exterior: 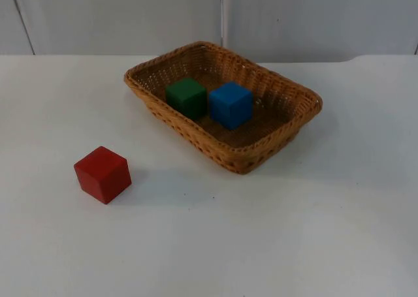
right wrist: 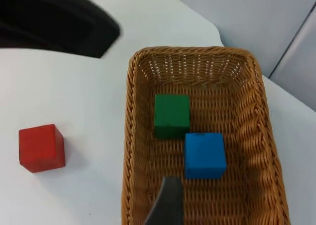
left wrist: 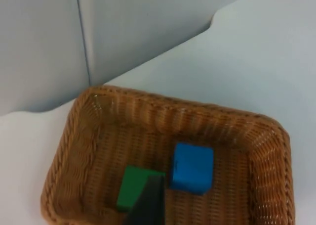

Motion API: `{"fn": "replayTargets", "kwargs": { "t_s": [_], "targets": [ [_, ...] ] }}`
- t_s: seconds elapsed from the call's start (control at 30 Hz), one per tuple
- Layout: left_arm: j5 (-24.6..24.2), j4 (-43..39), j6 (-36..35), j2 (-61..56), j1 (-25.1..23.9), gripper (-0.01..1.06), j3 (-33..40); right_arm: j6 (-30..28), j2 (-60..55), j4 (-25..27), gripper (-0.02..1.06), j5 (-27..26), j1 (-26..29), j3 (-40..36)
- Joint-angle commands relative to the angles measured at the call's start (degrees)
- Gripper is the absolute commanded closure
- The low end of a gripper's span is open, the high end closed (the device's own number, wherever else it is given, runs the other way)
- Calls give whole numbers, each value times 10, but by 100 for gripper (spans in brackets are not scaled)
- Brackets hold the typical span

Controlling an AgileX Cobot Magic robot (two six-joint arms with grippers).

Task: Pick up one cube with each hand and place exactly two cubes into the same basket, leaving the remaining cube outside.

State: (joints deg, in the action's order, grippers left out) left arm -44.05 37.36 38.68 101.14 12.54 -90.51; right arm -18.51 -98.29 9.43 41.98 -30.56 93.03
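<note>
Progress: two cubes sit inside the wicker basket [exterior: 287, 130] and one is out on the table, so by the look of it the placing is done and the arms are already clear
Green cube: the green cube [exterior: 186, 97] rests on the basket floor, on the side toward the table's left edge
Blue cube: the blue cube [exterior: 230, 104] stands just beside the green one, close enough that they may touch
Red cube: the red cube [exterior: 102, 174] sits alone on the white table [exterior: 313, 232], well apart from the basket, toward the left and front edges
Left gripper: looks down into the basket from above, its fingertip [left wrist: 148, 205] over the green cube; whether it's open or closed, I can't tell
Right gripper: also above the basket, its fingertip [right wrist: 168, 205] near the blue cube; this one is part open
</note>
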Motion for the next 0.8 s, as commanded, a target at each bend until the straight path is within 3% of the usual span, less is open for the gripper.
{"fn": "replayTargets", "kwargs": {
  "t_s": [0.0,0.13,0.77],
  "targets": [
    [24,-5,0,-26,-1,16,35,1,25,3,33,-28,2,-32],
    [38,-5,5,-65,-1,16,90,1,60,3,33,-51,2,-90],
    [42,-5,15,-221,-1,16,251,1,147,31,33,-71,2,-209]
  ]
}}
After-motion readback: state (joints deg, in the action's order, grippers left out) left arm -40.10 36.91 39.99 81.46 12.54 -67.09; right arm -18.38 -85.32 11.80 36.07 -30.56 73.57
